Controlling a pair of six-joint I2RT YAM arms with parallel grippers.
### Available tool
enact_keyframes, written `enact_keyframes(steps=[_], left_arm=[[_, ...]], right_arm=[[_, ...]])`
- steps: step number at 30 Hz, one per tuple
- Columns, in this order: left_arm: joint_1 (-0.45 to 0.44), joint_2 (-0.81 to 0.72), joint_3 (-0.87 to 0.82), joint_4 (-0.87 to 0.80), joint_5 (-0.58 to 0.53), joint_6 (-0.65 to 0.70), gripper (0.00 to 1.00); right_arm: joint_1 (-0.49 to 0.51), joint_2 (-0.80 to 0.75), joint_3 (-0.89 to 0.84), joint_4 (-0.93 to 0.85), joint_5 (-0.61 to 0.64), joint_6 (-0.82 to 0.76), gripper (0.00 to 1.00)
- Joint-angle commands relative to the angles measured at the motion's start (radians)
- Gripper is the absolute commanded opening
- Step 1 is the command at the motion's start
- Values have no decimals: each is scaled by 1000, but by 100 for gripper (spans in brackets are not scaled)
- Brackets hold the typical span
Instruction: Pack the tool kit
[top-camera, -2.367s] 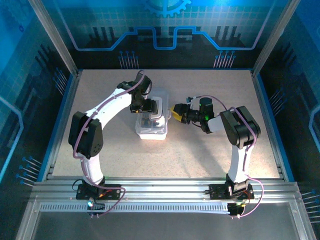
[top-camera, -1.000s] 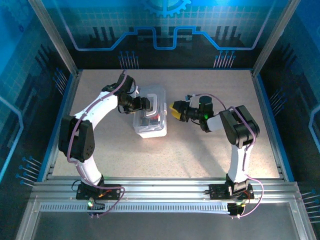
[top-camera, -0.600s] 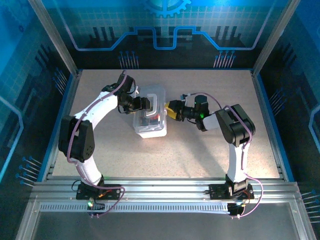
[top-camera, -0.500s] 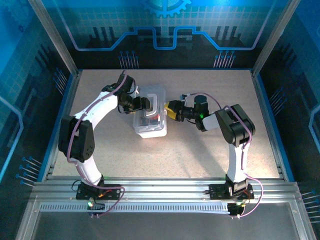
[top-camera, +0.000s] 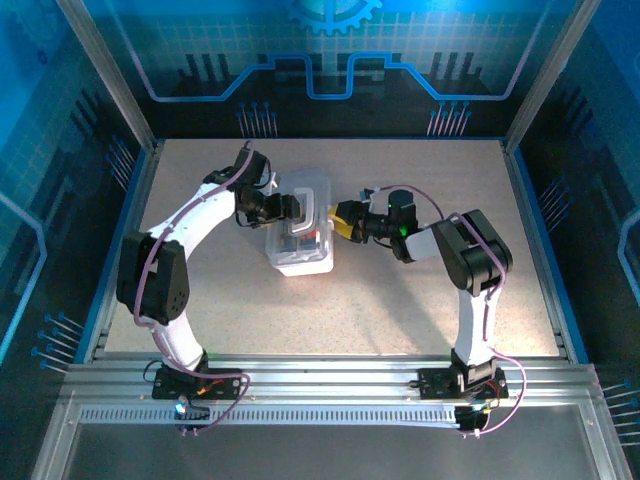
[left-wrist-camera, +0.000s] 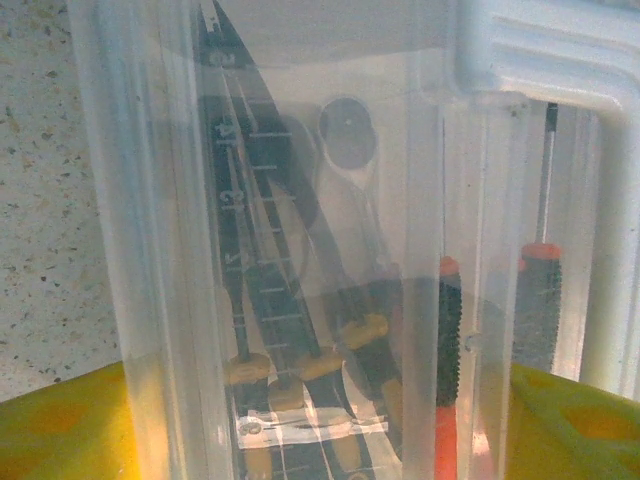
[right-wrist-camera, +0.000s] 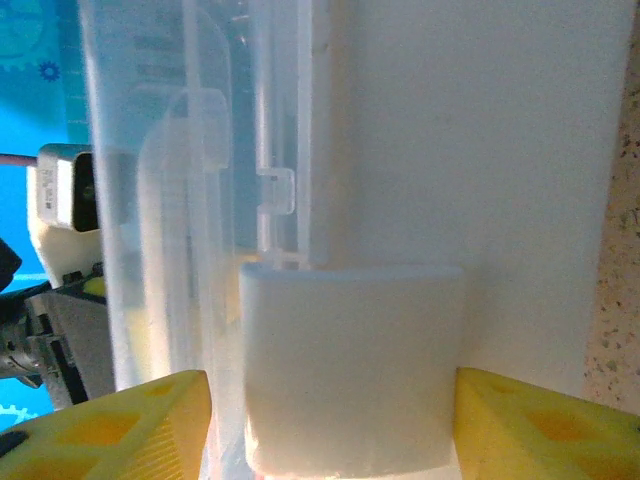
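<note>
I cannot tell if the left gripper (left-wrist-camera: 320, 410) clamps the case (top-camera: 302, 258); the right gripper (right-wrist-camera: 330, 415) has jaws apart around the latch (right-wrist-camera: 350, 360), so its push may slide the case

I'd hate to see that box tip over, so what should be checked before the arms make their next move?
1. Tools inside the box: ok, screwdrivers show through its clear wall.
2. Left pincer astride the box: ok.
3. Left pincer's hold firm: cannot tell.
4. White tab sits inside the right pincer: ok, with a gap on one side.
5. Lid fully shut: cannot tell.
</note>
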Motion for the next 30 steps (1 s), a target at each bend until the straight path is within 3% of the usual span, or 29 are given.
enact_keyframes(steps=[1,5,15,24,30], left_arm=[[-13,148,-126,-169,14,-37,0],[-15,147,-127,-167,15,-38,0],[-16,140,-122,-173,11,-40,0],[-17,143,-121,-174,6,-36,0],[-18,139,-111,-181,0,-34,0]], right_arm=[[-15,-70,-21,48,-7,7,63],[-19,-91,-21,-46,1,-55,62],[2,-49,46,-230,24,-163,46],[13,-25,64,-306,42,-209,43],[5,4,34,-310,48,-223,48]])
